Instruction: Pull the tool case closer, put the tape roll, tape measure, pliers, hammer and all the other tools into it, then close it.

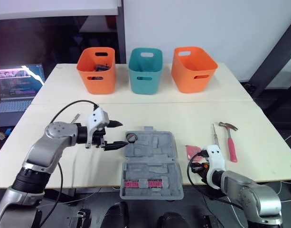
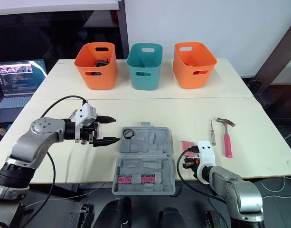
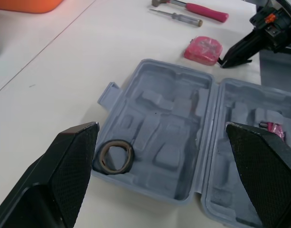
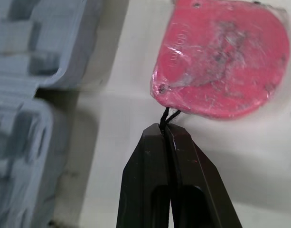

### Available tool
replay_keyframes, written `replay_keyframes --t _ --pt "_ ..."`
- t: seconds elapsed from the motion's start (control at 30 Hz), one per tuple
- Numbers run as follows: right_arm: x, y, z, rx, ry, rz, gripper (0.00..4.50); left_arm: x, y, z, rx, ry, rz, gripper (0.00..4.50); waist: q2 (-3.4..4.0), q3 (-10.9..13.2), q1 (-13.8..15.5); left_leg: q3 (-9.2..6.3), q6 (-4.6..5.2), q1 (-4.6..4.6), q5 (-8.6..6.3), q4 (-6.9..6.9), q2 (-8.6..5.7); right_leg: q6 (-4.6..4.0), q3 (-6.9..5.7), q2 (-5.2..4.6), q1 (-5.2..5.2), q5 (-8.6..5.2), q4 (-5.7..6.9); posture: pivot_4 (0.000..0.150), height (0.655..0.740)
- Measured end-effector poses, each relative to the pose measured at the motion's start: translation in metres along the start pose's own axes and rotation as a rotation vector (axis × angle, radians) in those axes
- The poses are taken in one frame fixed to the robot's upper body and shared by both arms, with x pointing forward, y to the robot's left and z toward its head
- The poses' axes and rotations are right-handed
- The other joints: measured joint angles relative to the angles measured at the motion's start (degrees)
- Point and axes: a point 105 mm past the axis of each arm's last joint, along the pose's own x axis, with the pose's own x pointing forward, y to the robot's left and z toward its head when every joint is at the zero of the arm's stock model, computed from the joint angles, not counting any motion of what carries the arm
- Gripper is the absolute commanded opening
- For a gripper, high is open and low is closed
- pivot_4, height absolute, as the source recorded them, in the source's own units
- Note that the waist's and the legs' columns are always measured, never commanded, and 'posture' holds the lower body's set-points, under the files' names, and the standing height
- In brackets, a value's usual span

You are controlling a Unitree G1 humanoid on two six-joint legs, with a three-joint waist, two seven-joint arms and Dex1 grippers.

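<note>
A pale cream table (image 1: 183,109) stands before a white wall, with three bins along its far side: an orange bin (image 1: 97,71) holding dark items too small to make out, a teal bin (image 1: 145,71) and a second orange bin (image 1: 193,69). A laptop (image 1: 14,88) sits open on a lower surface off the table's left end. The tool case (image 1: 157,149) lies open and flat near the table's front edge, about midway across. It is grey moulded plastic with shaped recesses in both halves and a handle on its far edge. A tape roll (image 1: 131,138), a dark ring, lies in the far left corner of the far half, and a strip of pink bits (image 1: 141,183) sits in the near half. The left gripper (image 1: 122,134) hangs just beside the case's left edge, level with the tape roll, its fingers spread wide and holding nothing. Just right of the case lies the tape measure (image 4: 223,57), a rounded pink-red body with a scuffed, glossy face. The right gripper (image 4: 165,130) is just on the near side of it, fingers pressed together and pinching the thin black cord (image 4: 166,116) that comes off its edge. Farther right, well apart from the case, a hammer (image 1: 229,142) with a pink handle lies beside a slim screwdriver (image 1: 214,135).
</note>
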Motion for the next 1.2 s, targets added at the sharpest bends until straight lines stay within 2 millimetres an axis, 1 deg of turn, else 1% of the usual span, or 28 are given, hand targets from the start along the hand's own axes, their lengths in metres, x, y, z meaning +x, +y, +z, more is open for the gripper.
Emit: replay_keyframes --t 0.1,0.27,0.4,0.5,0.6,0.67,0.73,0.77,0.9,0.93,1.03,1.07,1.1,1.17,1.2 --pt "-0.004 0.002 -0.005 0.017 0.010 -0.001 0.06 0.003 0.000 0.000 0.002 -0.006 -0.012 4.50 0.00 0.00 0.00 0.01 0.00 0.00 0.00 -0.02 0.01 0.00 0.02 0.00 -0.02 0.00 0.00 0.150 0.7400" --pt "-0.006 0.002 -0.008 0.027 0.020 -0.012 0.06 0.003 0.004 0.002 0.028 -0.002 -0.008 4.50 0.00 0.00 -0.01 0.10 0.03 0.03 -0.02 -0.02 0.01 0.00 0.09 -0.01 -0.02 0.00 0.00 0.150 0.7400" --pt "-0.009 0.003 -0.010 0.008 0.036 -0.019 0.06 0.003 0.005 0.001 0.027 0.006 -0.012 4.50 -0.01 0.00 0.02 0.13 0.04 0.03 -0.03 -0.03 0.01 0.00 0.11 -0.02 -0.03 0.00 -0.01 0.150 0.7400" --pt "-0.010 0.006 -0.010 0.019 0.040 -0.010 0.91 0.003 0.005 -0.001 0.021 0.006 -0.013 4.50 -0.01 0.00 0.00 0.16 0.05 0.04 -0.03 -0.03 0.02 0.00 0.13 -0.02 -0.04 0.00 -0.01 0.150 0.7400" --pt "-0.012 0.011 -0.009 0.015 0.048 0.017 2.25 0.004 0.004 0.000 0.021 0.003 -0.018 4.50 -0.01 0.00 0.02 0.18 0.06 0.04 -0.04 -0.03 0.02 0.00 0.14 -0.04 -0.04 0.00 -0.01 0.150 0.7400" --pt "-0.016 0.011 -0.008 0.021 0.052 0.023 3.19 0.004 0.004 0.000 0.023 0.003 -0.022 4.50 -0.01 0.00 0.03 0.21 0.07 0.03 -0.04 -0.03 0.02 0.00 0.15 -0.06 -0.05 0.00 -0.02 0.150 0.7400" --pt "-0.024 0.008 -0.006 0.027 0.064 0.031 4.12 0.004 0.003 0.000 0.026 0.002 -0.028 4.50 0.00 0.00 0.06 0.25 0.08 0.02 -0.05 -0.04 0.01 0.00 0.16 -0.10 -0.07 0.00 -0.02 0.150 0.7400" --pt "-0.030 0.005 -0.005 0.016 0.071 0.030 4.45 0.004 0.003 0.000 0.026 0.002 -0.032 4.50 0.00 0.00 0.06 0.29 0.10 0.03 -0.07 -0.04 0.01 0.00 0.17 -0.12 -0.07 0.00 -0.03 0.150 0.7400" --pt "-0.060 -0.005 0.004 -0.109 0.124 0.058 4.45 0.002 0.002 0.001 0.017 -0.012 -0.040 4.50 -0.01 0.01 0.02 0.38 0.15 0.05 -0.10 -0.05 0.01 0.00 0.24 -0.15 -0.07 0.00 -0.07 0.150 0.7400" --pt "-0.064 -0.007 0.008 -0.133 0.124 0.064 4.45 0.002 0.002 0.002 0.015 -0.018 -0.040 4.50 -0.02 0.01 -0.04 0.38 0.15 0.05 -0.10 -0.05 0.02 0.00 0.24 -0.14 -0.07 0.00 -0.07 0.150 0.7400" --pt "-0.076 -0.014 0.032 -0.300 0.089 0.062 4.45 0.001 -0.001 0.003 0.018 -0.029 -0.050 4.50 0.02 0.04 -0.27 0.52 0.20 0.11 -0.12 -0.08 0.02 0.01 0.40 -0.14 -0.12 0.00 -0.08 0.150 0.7400" --pt "-0.079 -0.014 0.045 -0.421 0.055 0.058 4.45 0.000 -0.005 0.004 0.038 -0.046 -0.062 4.50 0.02 0.04 -0.34 0.55 0.24 0.11 -0.15 -0.04 0.03 0.01 0.42 -0.13 -0.14 0.00 -0.08 0.150 0.7400" --pt "-0.083 -0.012 0.058 -0.568 0.015 0.063 4.45 -0.002 -0.014 0.005 0.073 -0.065 -0.094 4.50 0.00 0.05 -0.29 0.60 0.26 0.12 -0.16 -0.10 0.03 0.02 0.47 -0.12 -0.14 0.00 -0.15 0.150 0.7400" --pt "-0.084 -0.004 0.067 -0.734 -0.046 0.100 4.45 -0.004 -0.024 0.006 0.105 -0.083 -0.131 4.50 -0.08 0.04 -0.18 0.59 0.27 0.10 -0.18 -0.11 0.07 0.03 0.47 -0.04 -0.12 -0.01 -0.24 0.150 0.7400" --pt "-0.082 0.001 0.069 -0.850 -0.067 0.133 4.45 -0.007 -0.029 0.005 0.118 -0.090 -0.145 4.50 -0.08 0.04 -0.16 0.60 0.27 0.10 -0.18 -0.11 0.06 0.05 0.48 -0.03 -0.12 -0.02 -0.26 0.150 0.7400"
